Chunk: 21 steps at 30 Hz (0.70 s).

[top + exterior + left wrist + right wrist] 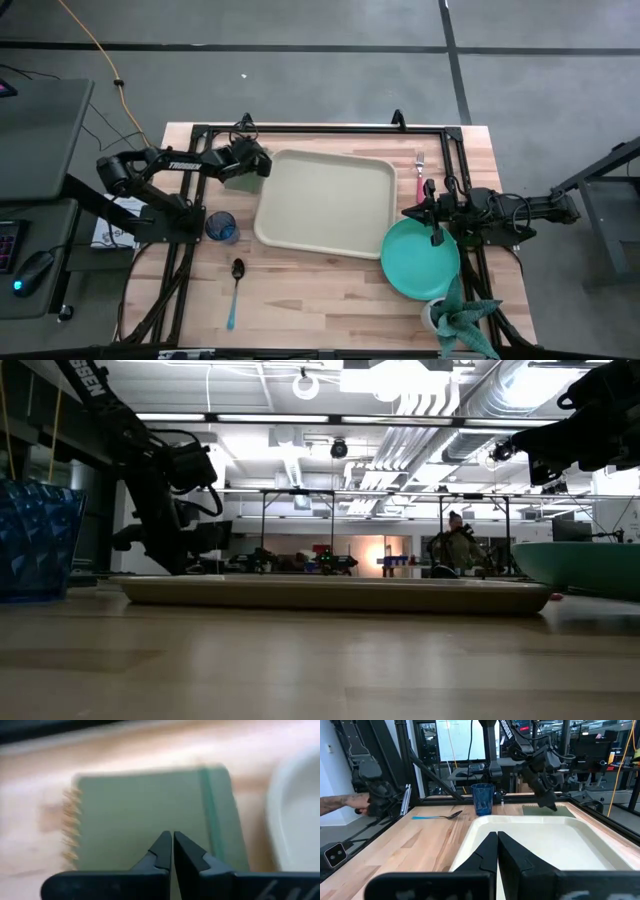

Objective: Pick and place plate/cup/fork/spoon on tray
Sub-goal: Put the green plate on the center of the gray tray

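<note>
Closed right fingers (497, 851) over the tray (580, 837) — cup (482, 799) beyond.

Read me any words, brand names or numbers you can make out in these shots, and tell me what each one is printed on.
"TROSSEN" — white lettering along the left arm, legible in the high view.
White letters on the arm at the low view's top left corner are partly cut off; not readable for certain.
Dark print on the white sheet at the table's left edge: too small to read.
Plate, cup, fork, spoon, tray: no text visible.

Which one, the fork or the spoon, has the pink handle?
The fork, lying on the table between the tray and the table's right edge. The spoon, below the blue cup, has a light blue handle instead.
</note>
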Tool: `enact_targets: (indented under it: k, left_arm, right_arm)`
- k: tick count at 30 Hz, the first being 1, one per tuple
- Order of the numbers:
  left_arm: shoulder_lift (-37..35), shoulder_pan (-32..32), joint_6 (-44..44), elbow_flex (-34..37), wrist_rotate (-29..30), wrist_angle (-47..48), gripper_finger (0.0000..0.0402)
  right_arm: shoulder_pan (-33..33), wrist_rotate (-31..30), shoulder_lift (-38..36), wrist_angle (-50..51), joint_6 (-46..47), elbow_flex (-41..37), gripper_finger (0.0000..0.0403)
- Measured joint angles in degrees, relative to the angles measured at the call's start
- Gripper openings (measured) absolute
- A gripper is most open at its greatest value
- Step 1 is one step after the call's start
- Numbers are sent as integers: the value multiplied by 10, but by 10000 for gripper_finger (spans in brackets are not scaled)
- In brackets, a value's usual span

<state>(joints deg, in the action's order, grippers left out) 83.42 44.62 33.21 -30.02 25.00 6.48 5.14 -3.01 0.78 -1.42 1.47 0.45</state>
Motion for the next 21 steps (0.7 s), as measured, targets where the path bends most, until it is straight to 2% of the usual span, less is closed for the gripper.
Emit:
enact_targets:
  k: [4,10,15,21]
  left_arm:
    - [7,0,23,0,77,-24,0]
    - [-24,-20,19,0,72,-50,0]
    - [-88,-77,-15,0,13,-71,0]
    - [-180,-195,-113,0,-120,-181,0]
  right_arm:
    - [0,0,0,0,0,0,0]
    - [0,0,0,0,0,0,0]
    - [0,0,0,0,0,0,0]
    - [0,0,0,0,0,0,0]
